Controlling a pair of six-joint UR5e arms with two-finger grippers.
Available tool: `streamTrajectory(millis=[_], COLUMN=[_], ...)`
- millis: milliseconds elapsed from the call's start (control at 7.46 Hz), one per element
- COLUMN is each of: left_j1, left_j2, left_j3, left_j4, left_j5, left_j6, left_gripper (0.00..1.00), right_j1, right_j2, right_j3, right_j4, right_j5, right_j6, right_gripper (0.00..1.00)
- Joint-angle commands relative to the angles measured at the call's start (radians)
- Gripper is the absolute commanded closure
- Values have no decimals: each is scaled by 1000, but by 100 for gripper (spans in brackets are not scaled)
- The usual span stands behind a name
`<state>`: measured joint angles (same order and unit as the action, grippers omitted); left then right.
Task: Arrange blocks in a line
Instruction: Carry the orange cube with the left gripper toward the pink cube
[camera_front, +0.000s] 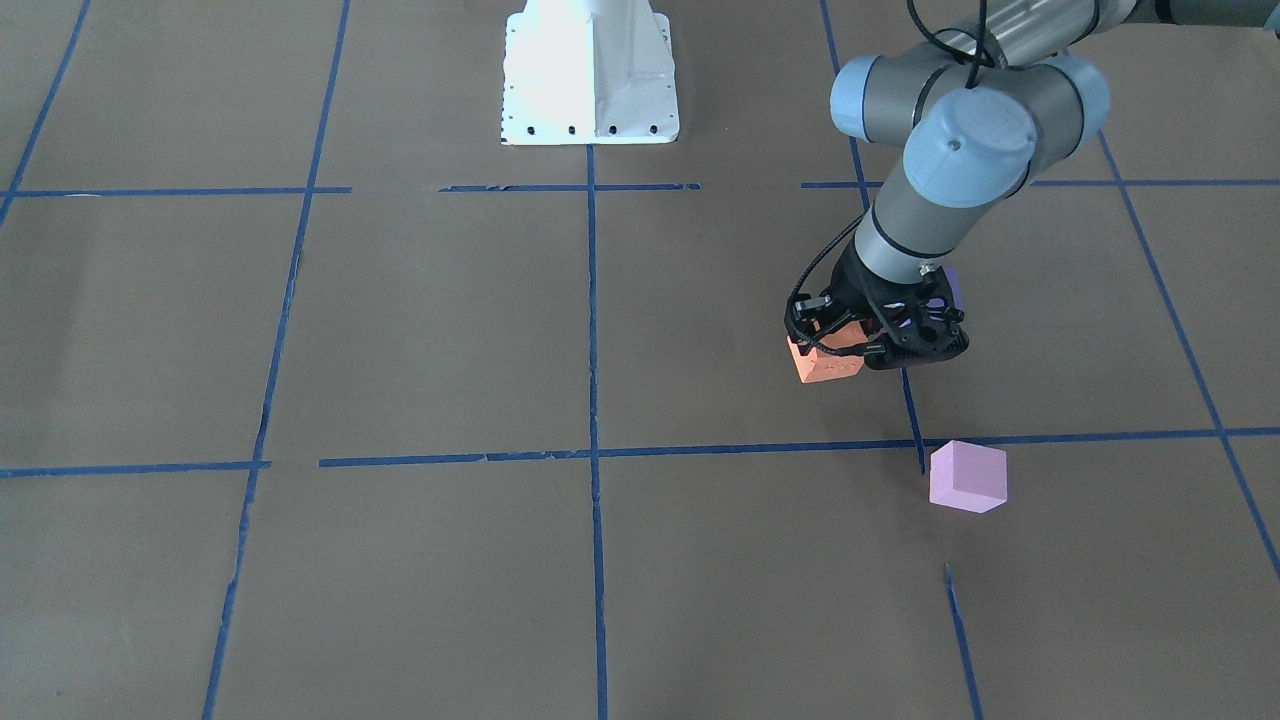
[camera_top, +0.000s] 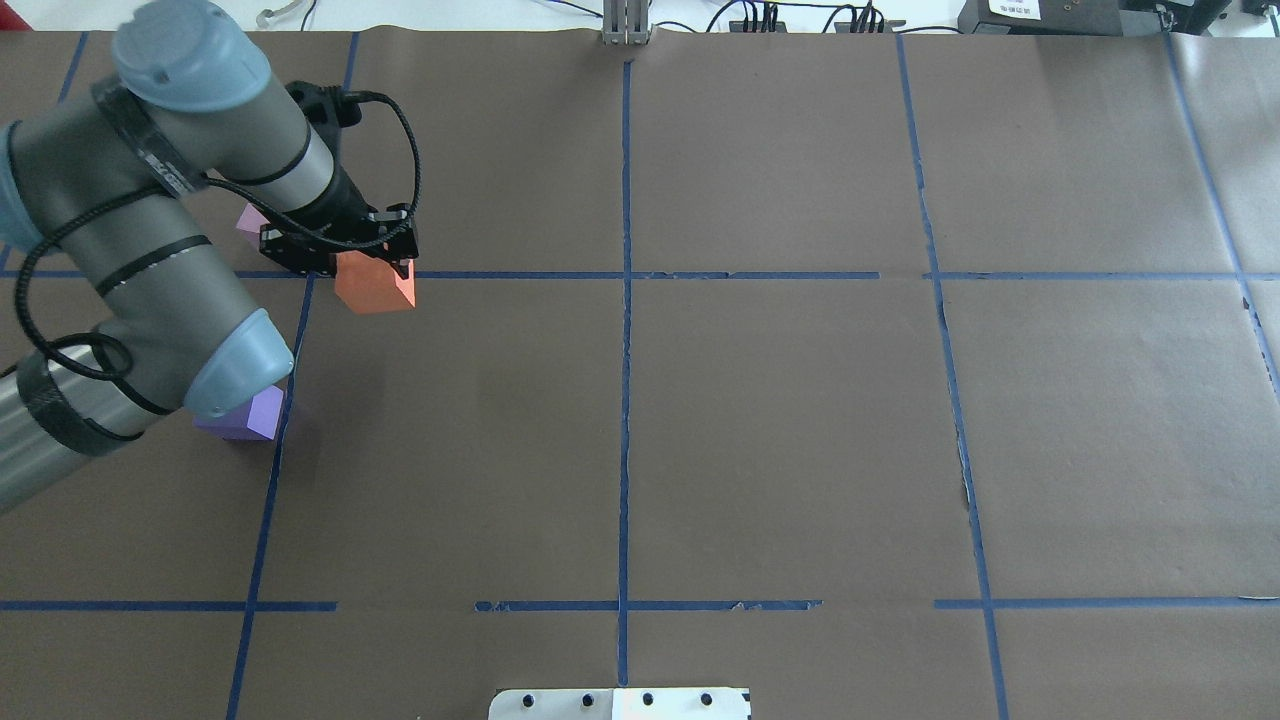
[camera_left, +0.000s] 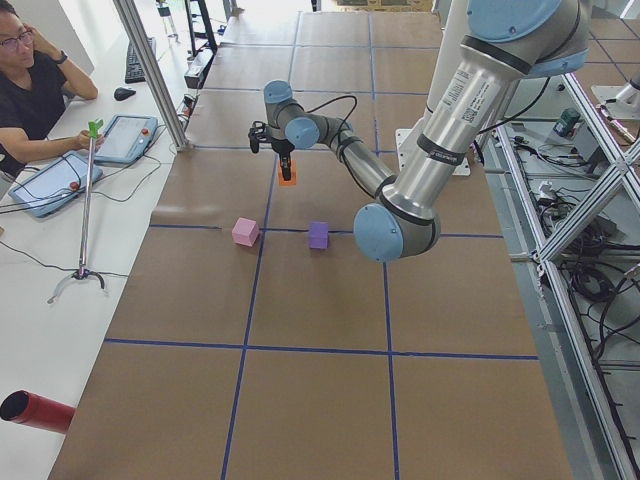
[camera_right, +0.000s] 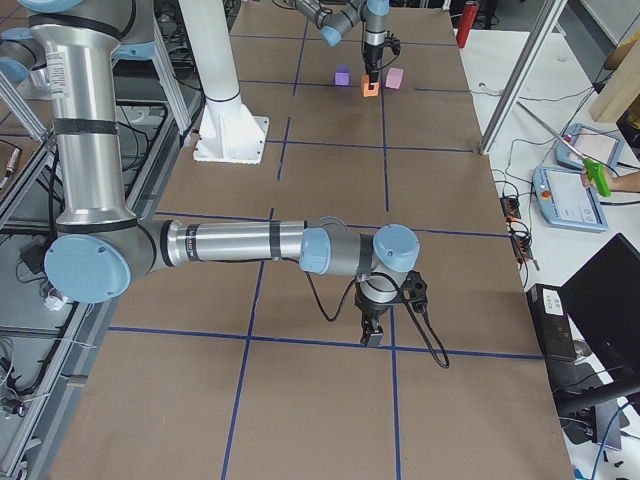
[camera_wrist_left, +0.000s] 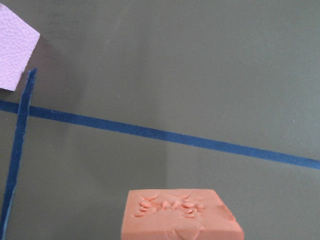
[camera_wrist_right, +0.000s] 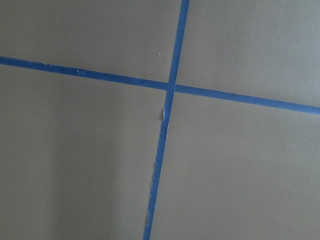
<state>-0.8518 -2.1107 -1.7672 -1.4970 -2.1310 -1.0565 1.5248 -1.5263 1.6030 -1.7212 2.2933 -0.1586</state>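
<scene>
- The left fingers (camera_front: 808, 328) are clenching the orange block (camera_front: 825, 362), holding it up clear of the brown surface.
- The pale pink block (camera_front: 967, 477) is sitting on the bench at a crossing of blue tape lines (camera_front: 593, 330).
- The blue-violet block (camera_top: 245, 415) is lying partly under the left arm's wrist, apart from the others.
- The orange block is held up off to one side of those two.
- The right fingers (camera_right: 372, 338) are hanging over another tape crossing; I cannot tell their state.
</scene>
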Motion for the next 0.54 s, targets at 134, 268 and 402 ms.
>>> streamTrajectory(millis=[134,268,402], left_j1=[-99,-145,-180], left_j2=[114,168,255], left_j3=[-110,-94,-92], left_j4=[123,79,2], left_j5=[-7,-29,-77], left_j6=[334,402,447], left_gripper=[91,91,93], right_j1=[0,0,0], right_j2=[0,0,0], right_j3=[0,0,0], right_j4=[0,0,0], right_j5=[0,0,0], right_j6=[1,1,1], right_gripper=[0,0,0])
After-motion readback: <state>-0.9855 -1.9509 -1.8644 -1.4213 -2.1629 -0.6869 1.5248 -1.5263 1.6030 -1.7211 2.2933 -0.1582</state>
